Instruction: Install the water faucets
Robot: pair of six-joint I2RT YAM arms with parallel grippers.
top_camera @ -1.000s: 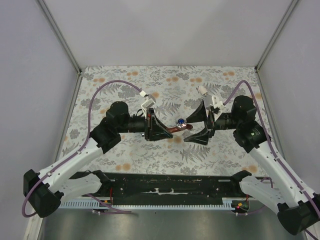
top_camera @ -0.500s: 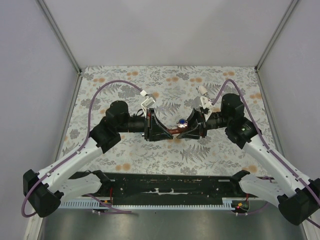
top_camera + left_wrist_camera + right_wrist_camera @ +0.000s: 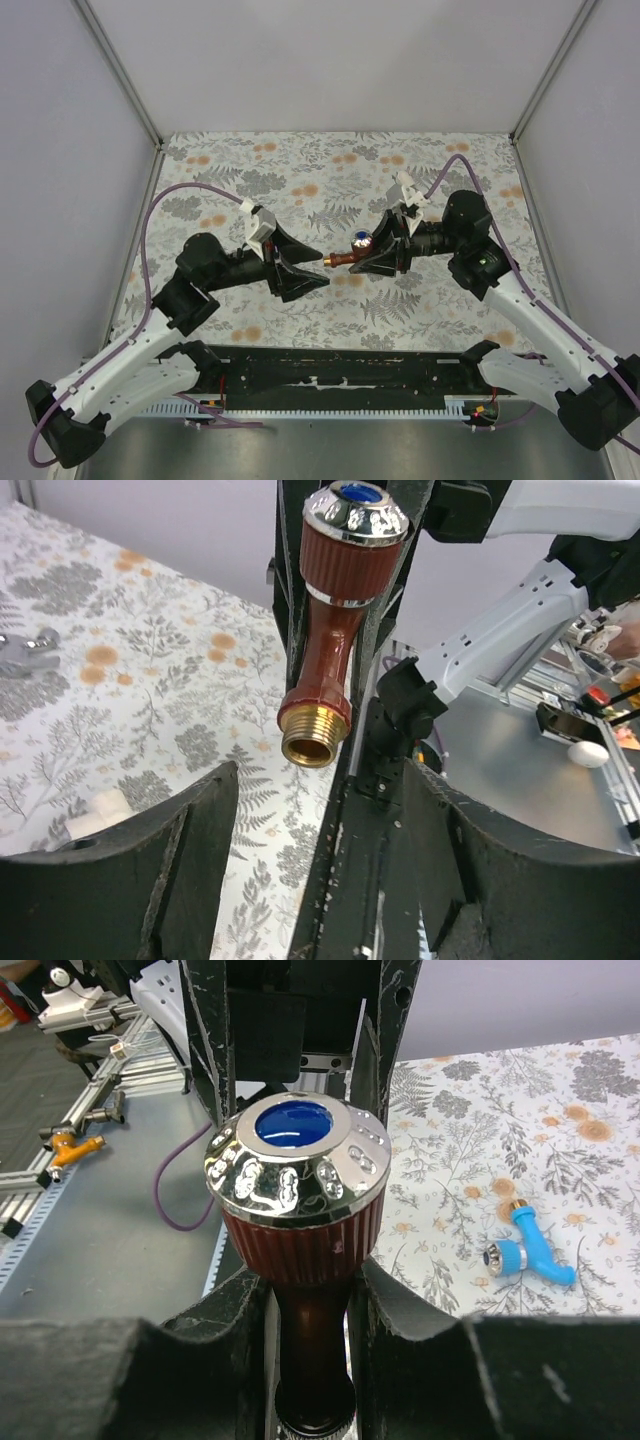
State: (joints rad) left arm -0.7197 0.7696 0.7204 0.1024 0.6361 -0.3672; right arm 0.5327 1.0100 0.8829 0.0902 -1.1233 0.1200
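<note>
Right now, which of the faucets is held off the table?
The reddish-brown faucet with the chrome knob: the jaws of the right gripper clamp it in the air. The light blue faucet lies loose on the table.

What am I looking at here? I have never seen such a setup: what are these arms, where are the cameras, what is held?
Two robot arms are bolted at the near edge of a floral table. One picture looks down from above; the other two come from a camera on each wrist. The right tool is shut on a red faucet, holding it above the table, with its brass thread pointing at the left tool, which is open and not touching it. The right wrist view also shows a blue faucet lying on the table; the left wrist view shows a small white fitting.
</note>
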